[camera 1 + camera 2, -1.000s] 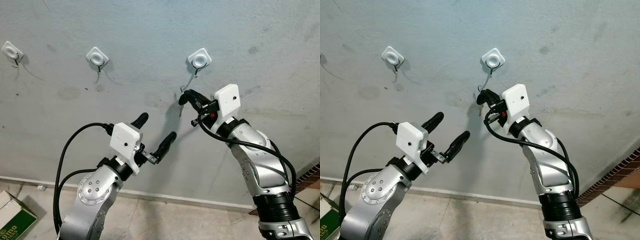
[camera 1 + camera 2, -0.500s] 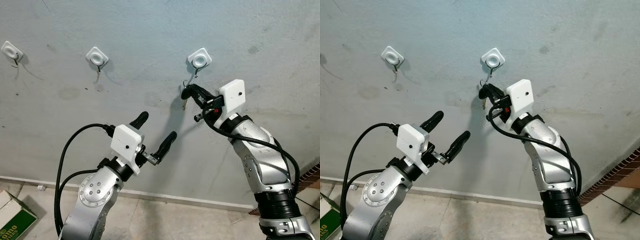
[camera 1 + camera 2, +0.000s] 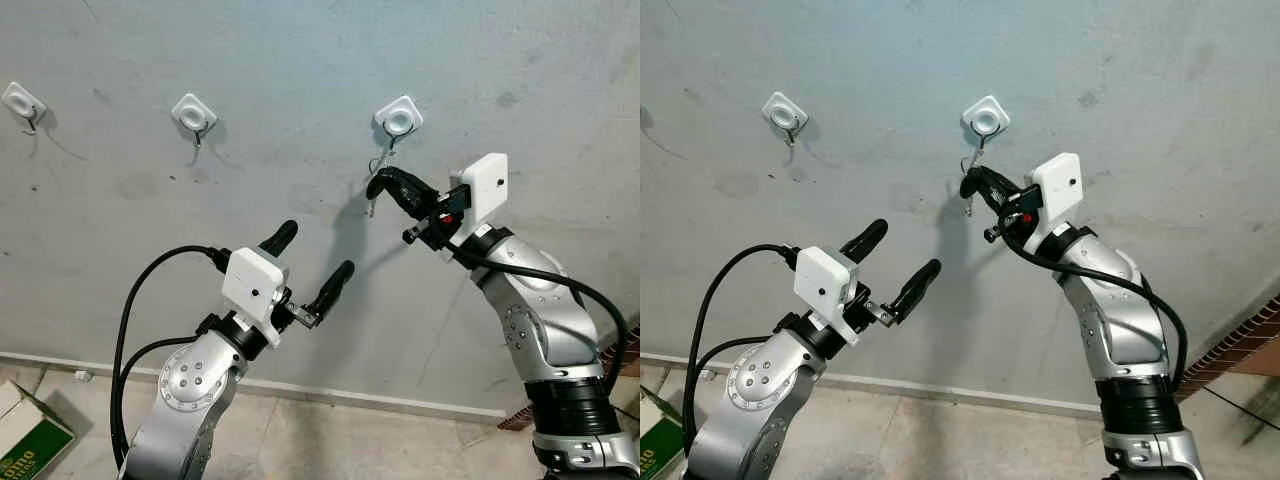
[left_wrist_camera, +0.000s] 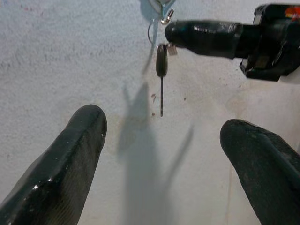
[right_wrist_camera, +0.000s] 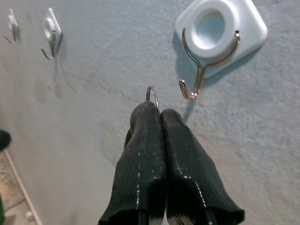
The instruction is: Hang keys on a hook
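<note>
Nearest me, the left pincer hung spread and empty, below and to the left of the white hook. Farther in, the right pincer was pressed together on the keys, holding their wire ring just beside the hook's metal tip, one key dangling straight down against the grey wall. Two more hooks sat well left along that wall.

Rough grey plaster wall, mottled with darker stains and shadows. Pale skirting strip along its foot, tiled floor below. Green-printed cardboard box at the lower left corner, brick edge at far right.
</note>
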Controlling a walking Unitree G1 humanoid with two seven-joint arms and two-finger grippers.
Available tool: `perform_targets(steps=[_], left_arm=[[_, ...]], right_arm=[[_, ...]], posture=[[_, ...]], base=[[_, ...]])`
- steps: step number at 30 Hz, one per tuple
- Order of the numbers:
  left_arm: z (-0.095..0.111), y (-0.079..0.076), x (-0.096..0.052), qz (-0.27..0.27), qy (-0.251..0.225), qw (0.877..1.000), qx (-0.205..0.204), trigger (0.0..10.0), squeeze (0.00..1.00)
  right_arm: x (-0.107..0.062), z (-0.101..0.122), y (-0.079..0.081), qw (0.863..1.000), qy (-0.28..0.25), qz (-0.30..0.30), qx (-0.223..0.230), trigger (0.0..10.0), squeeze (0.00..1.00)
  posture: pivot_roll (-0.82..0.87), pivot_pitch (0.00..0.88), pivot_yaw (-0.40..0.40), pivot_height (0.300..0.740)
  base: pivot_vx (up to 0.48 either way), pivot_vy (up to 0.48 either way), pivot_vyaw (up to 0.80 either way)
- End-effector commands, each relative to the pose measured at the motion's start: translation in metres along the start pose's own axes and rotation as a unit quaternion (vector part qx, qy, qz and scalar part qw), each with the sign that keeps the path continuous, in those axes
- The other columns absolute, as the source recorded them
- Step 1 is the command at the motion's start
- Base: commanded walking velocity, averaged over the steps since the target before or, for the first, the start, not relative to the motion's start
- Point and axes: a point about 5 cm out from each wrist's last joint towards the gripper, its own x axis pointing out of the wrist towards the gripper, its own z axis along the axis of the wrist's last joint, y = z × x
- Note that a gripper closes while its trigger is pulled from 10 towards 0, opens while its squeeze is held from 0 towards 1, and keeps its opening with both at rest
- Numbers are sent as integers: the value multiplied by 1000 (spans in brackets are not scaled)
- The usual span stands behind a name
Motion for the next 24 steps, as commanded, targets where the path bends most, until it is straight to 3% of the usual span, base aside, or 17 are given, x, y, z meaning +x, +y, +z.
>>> perform_targets(steps=[1, 15, 24], left_arm=[[-2, 0, 1, -5, 4, 1000, 3, 10000, 0], [-3, 0, 2, -2, 4, 1000, 1, 10000, 0], [-3, 0, 2, -2, 5, 1000, 2, 10000, 0]], right_arm=[[1, 14, 1, 1000, -21, 21, 0, 10000, 0], [-4, 26, -17, 999, -40, -1, 19, 10000, 0], [-7, 21, -20, 998, -38, -15, 43, 10000, 0]], posture=[[-13, 46, 34, 740], [-15, 49, 32, 740], [-14, 51, 34, 740]], base=[[0, 0, 0], [0, 0, 0], [0, 0, 0]])
